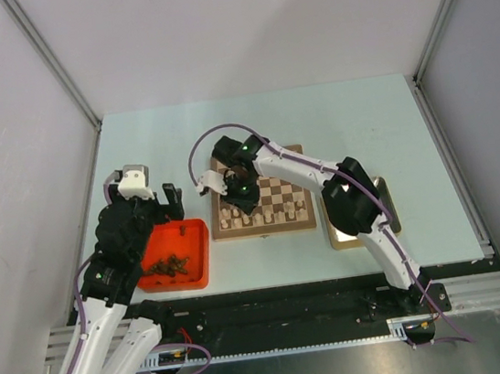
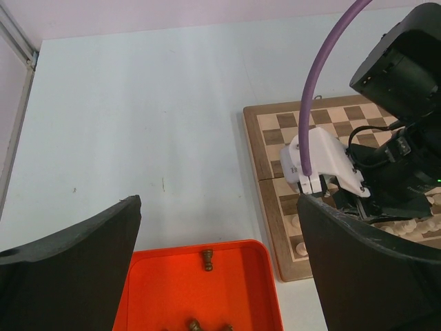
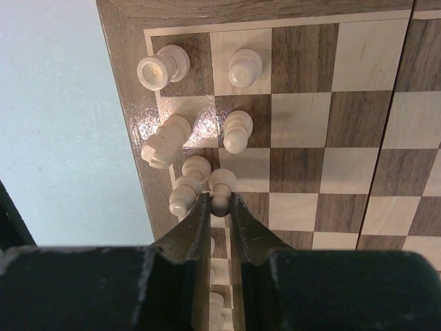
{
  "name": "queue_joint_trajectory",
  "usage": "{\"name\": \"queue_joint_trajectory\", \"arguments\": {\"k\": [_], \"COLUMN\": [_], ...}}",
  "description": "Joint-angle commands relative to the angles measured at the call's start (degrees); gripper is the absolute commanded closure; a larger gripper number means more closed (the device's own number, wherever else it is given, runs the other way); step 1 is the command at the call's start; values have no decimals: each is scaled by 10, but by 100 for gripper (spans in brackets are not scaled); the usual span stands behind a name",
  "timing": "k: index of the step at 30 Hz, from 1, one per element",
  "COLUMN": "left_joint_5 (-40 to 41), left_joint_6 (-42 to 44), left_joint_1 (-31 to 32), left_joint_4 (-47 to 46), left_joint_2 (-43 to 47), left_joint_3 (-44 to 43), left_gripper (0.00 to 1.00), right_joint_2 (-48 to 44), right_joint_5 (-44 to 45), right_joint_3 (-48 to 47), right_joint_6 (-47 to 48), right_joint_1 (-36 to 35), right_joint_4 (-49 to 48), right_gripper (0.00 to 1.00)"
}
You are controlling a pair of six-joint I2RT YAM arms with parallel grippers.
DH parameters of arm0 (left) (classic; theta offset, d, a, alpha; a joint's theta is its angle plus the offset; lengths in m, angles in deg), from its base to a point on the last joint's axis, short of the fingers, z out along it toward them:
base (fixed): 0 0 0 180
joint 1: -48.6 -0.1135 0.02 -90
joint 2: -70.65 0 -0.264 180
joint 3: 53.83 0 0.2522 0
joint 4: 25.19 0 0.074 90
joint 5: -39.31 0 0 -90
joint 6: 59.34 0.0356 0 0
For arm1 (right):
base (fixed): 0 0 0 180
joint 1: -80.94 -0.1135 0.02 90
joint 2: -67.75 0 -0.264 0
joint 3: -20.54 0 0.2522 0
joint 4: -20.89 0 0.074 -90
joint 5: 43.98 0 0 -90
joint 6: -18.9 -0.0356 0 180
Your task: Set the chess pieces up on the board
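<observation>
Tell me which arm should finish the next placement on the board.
Right. The right arm has its jaws shut on a pale piece over the board; the left arm hangs with open jaws by the red tray, holding nothing.

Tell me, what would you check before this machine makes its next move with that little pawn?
1. Grip: right gripper shut on the pale pawn: ok.
2. Pawn's base resting on the board: cannot tell, the fingers hide it.
3. Space around the pawn: not ok, a neighbouring pale piece stands very close beside it.
4. Other arm: left gripper open, off the board, by the red tray: ok.
5. Supply: dark pieces in the tray: ok.
</observation>
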Motion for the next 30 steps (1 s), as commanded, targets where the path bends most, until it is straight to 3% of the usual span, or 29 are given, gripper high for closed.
{"name": "queue_joint_trajectory", "arguments": {"k": [1,30], "left_joint_5": [3,-4], "left_joint_6": [14,14], "left_joint_1": [-4,-4], "left_joint_4": [-22,-24], "left_joint_2": [6,6], "left_joint_3": [3,3], "left_gripper": [0,0], "right_joint_2": [9,36], "right_joint_5": [8,37], "right_joint_3": [-31,-54], "right_joint_6": [-6,-8], "right_joint_1": [-4,-8], "right_joint_4": [2,7], "right_gripper": [89,83]}}
